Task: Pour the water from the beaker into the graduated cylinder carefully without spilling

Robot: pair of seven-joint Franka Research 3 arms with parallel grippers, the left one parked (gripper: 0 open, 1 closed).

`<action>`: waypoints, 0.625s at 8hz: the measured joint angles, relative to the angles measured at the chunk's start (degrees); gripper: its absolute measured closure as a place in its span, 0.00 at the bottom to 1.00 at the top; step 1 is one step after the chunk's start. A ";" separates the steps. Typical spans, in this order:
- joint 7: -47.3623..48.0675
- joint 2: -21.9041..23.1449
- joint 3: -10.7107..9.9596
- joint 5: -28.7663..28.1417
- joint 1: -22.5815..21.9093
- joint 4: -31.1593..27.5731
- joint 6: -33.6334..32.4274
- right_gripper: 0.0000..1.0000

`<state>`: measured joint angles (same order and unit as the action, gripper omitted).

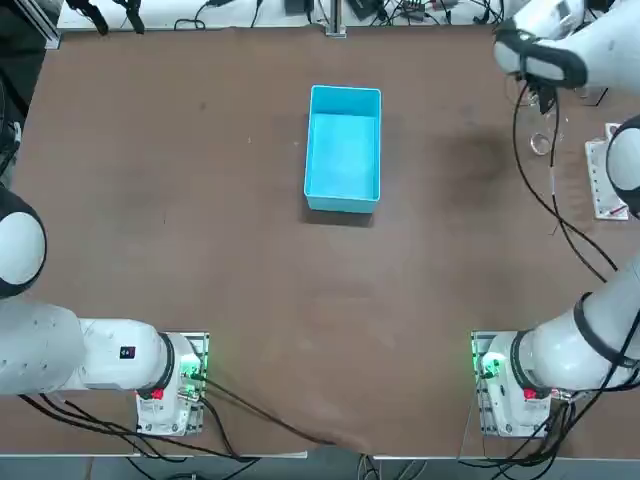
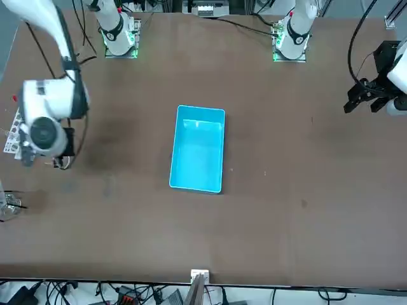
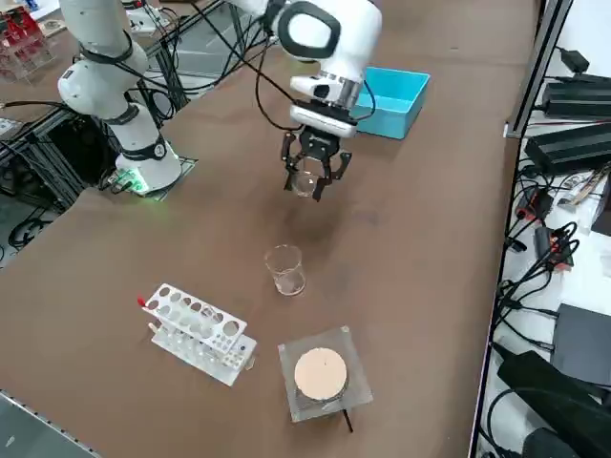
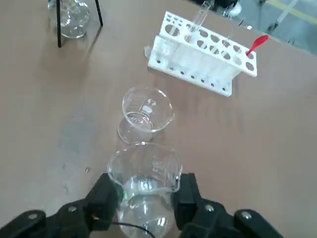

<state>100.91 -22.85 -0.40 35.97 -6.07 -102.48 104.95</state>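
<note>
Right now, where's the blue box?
On the right side view, the blue box sits at the table's far side, just behind the right gripper.

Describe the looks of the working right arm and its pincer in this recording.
The right arm is smooth white with rounded housings and black bands at the joints; black cables run loosely along it. Green lights and a red spot show at its base. The right pincer is black and angular, with blocky fingertips and silvery round screws.
</note>
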 joint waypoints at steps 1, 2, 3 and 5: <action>5.28 -2.34 0.01 3.44 -2.90 -0.05 -1.33 0.39; 10.14 -4.63 -0.01 5.88 -5.46 0.01 -2.26 0.39; 14.32 -6.99 -0.03 8.08 -7.72 0.32 -3.41 0.39; 21.91 -12.85 -0.09 11.38 -11.71 4.39 -8.62 0.39</action>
<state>122.81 -35.70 -0.49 47.35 -17.78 -98.09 96.32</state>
